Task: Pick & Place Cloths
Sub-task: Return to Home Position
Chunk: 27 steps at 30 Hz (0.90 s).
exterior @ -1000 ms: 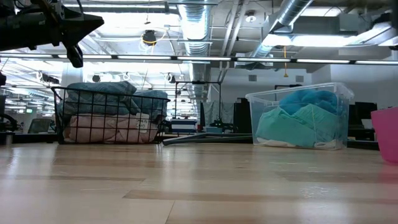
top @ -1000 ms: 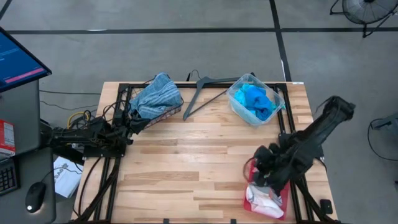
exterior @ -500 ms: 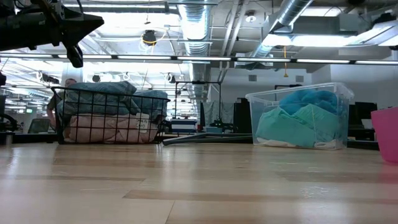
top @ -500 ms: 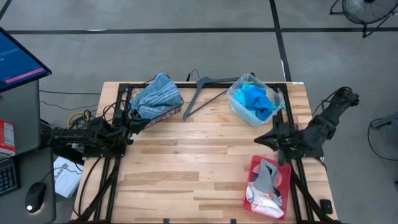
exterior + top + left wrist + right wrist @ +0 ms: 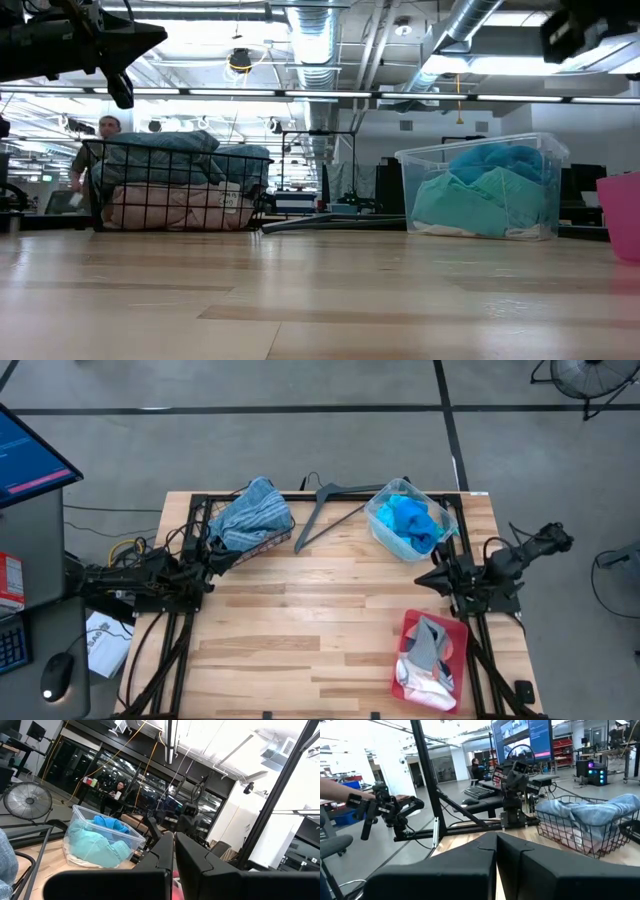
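Note:
The cloths lie in three places. A blue-white striped one [image 5: 252,512] is heaped in a black wire basket [image 5: 96,190] at the far left, over a pink one [image 5: 170,208]. Turquoise and bright blue ones [image 5: 408,522] fill a clear plastic bin [image 5: 420,165] at the far right. A grey and a white one [image 5: 428,652] rest in the red tray [image 5: 456,630] at the near right. My left gripper [image 5: 218,558] is shut and empty by the basket, above the table. My right gripper [image 5: 432,573] is shut and empty, level, at the right edge between bin and tray.
A grey clothes hanger [image 5: 322,510] lies flat at the far edge between basket and bin. The bare wooden tabletop [image 5: 310,620] spreads across the middle and near left. A person [image 5: 100,135] shows in the room behind the basket.
My right gripper has drawn back from over the red tray toward the far edge and upward. It has tipped up from pointing down to level. The grey and white cloths stay in the tray, now uncovered.

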### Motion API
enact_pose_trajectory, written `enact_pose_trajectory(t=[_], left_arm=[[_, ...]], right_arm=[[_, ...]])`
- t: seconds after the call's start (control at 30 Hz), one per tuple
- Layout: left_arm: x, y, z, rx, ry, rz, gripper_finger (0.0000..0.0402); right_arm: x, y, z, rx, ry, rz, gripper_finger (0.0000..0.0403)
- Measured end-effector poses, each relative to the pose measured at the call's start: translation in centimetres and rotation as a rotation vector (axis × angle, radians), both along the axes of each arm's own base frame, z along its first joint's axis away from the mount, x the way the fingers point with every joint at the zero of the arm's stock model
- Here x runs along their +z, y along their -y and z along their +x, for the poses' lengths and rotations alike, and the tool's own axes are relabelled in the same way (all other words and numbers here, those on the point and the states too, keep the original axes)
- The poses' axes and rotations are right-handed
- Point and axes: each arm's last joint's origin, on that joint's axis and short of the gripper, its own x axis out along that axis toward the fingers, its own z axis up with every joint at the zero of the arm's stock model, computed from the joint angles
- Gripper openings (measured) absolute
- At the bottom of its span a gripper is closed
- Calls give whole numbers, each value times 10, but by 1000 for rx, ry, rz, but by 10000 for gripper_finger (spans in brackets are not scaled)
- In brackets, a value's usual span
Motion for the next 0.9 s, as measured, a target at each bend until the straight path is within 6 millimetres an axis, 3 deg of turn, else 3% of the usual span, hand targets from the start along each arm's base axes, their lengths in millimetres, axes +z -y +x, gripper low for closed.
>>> enact_pose_trajectory(t=[0.4, 0.77, 0.9], left_arm=[[0, 0, 0, 0, 0, 0, 2], [0, 0, 0, 0, 0, 0, 2], [0, 0, 0, 0, 0, 0, 2]], right_arm=[[-74, 6, -2, -37, -63, 70, 0], [-84, 1, 5, 55, -128, 2, 0], [-86, 2, 7, -12, -155, 31, 1]])
